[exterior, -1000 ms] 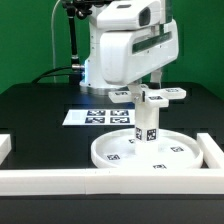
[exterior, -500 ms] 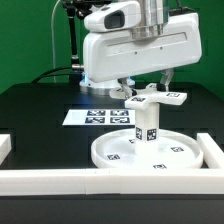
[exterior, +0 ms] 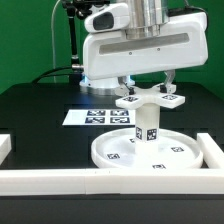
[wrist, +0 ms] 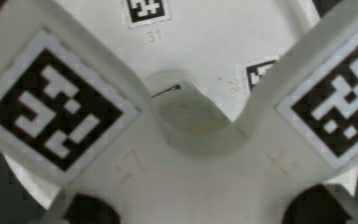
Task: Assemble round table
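Observation:
The large round disc [exterior: 165, 155] lies flat on the black table. The short cylinder leg [exterior: 146, 127] stands upright at its middle. The cross-shaped base [exterior: 131, 101] sits level on top of the leg. My gripper [exterior: 150, 90] comes straight down from above and is shut on the base's hub. In the wrist view the base [wrist: 194, 120] fills the frame with two tagged arms spreading out. My gripper [wrist: 211, 210] has its dark fingertips [wrist: 91, 208] on either side of the hub.
The marker board [exterior: 97, 117] lies on the table behind the disc. White border rails run along the front [exterior: 90, 181], the exterior view's right [exterior: 213, 150] and the exterior view's left [exterior: 4, 146]. The robot body [exterior: 130, 50] looms over the work.
My wrist has turned about its vertical axis, and the cross-shaped base has turned with it on top of the leg. The disc and leg have stayed in place.

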You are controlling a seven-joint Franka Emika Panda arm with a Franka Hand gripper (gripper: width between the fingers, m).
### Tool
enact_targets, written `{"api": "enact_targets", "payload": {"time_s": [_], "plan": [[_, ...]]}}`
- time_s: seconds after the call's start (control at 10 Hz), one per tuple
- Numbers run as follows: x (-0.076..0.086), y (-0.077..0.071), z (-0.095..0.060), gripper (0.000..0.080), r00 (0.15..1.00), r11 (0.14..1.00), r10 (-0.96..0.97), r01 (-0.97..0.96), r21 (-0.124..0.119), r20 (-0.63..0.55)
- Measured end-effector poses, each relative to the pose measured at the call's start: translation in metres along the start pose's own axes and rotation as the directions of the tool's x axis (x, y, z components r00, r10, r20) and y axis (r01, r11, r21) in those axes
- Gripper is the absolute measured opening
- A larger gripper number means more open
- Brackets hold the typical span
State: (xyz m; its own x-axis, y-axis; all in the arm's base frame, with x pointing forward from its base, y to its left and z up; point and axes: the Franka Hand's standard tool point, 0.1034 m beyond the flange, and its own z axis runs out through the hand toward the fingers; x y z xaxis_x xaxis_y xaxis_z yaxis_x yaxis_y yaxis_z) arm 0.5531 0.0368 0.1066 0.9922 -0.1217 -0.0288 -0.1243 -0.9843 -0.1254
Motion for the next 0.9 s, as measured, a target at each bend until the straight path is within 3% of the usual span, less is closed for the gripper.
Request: {"api": "enact_targets", "payload": {"time_s": [0.3,0.5,0.7,0.9], "plan": [[-0.0042,-0.0005,0.0000,0.0450,0.940,0.941,0.338,-0.338,0.024,-0.033],[-0.0050,0.0009,0.0009,0.0450,0.846,0.847,0.532,-0.530,0.046,-0.040],[-0.0023,0.0019,0.0011,0.0450,0.667,0.667,0.744,-0.739,0.097,-0.032],[-0.0016,0.0020,0.0010,0.0450,0.585,0.583,0.811,-0.805,0.106,-0.021]]}}
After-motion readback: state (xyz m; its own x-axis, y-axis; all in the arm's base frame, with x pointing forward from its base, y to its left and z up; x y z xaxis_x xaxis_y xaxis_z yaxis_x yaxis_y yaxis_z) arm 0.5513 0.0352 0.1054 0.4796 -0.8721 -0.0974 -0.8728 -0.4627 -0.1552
